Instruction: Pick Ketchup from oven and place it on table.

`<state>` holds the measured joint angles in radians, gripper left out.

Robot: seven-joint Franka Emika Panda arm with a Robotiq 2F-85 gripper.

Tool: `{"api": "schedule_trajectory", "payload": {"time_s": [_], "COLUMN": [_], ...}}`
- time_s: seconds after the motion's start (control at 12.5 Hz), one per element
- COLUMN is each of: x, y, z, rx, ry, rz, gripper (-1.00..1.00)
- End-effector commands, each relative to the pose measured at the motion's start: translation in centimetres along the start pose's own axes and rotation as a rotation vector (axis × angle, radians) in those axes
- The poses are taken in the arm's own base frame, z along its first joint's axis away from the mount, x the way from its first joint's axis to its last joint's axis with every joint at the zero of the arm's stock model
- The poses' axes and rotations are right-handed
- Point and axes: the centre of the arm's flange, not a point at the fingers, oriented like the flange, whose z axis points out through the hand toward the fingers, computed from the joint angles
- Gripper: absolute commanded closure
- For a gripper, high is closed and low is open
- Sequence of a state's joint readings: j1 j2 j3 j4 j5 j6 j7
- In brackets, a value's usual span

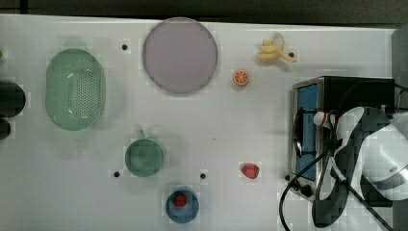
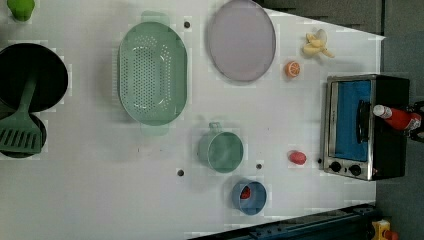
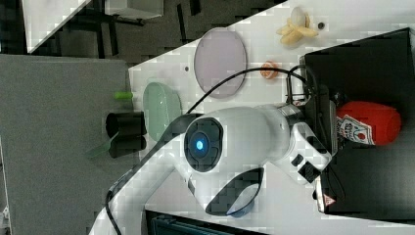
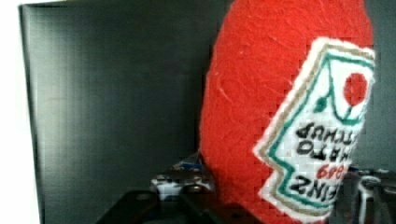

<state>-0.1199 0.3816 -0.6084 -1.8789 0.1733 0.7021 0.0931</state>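
So far the Ketchup (image 2: 398,118) lay on top of the oven (image 2: 350,125), at the surface's (image 2: 100,200) three o'clock edge in the left view, with the hand (image 2: 416,121) around its middle, grip state unclear, and lifting and placing remained.

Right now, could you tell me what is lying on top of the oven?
The Ketchup lies on its side on the oven, with the hand around its middle. The arm covers part of the oven's top in the top view.

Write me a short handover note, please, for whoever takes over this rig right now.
Hand: down at the Ketchup, fingers either side of it; a firm grip cannot be confirmed.
Ketchup: lying on top of the oven, white cap toward the door side.
Table: bare patches between strawberry and green cup.
Done: reach to the bottle.
Left: secure grip, lift, set on the table.
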Motion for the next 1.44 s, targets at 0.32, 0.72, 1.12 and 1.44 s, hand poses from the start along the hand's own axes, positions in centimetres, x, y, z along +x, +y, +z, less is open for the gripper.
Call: {"api": "schedule_trajectory", "payload": {"time_s": [0.32,0.72,1.12,1.44], "x": [0.3,-5.0,-17.6,-30.8], "y": [-2.9,-4.3,-5.8,-7.1], "z": [-10.8,-21.9,-27.2,-26.1], "rx": [0.154,0.117,0.015,-0.034], "ry": [0.059,-0.002,-0.080,-0.133], "rz": [-0.068,-0.204,-0.449,-0.681], "gripper": [-0.27,-0.27,-0.27,-0.27]}}
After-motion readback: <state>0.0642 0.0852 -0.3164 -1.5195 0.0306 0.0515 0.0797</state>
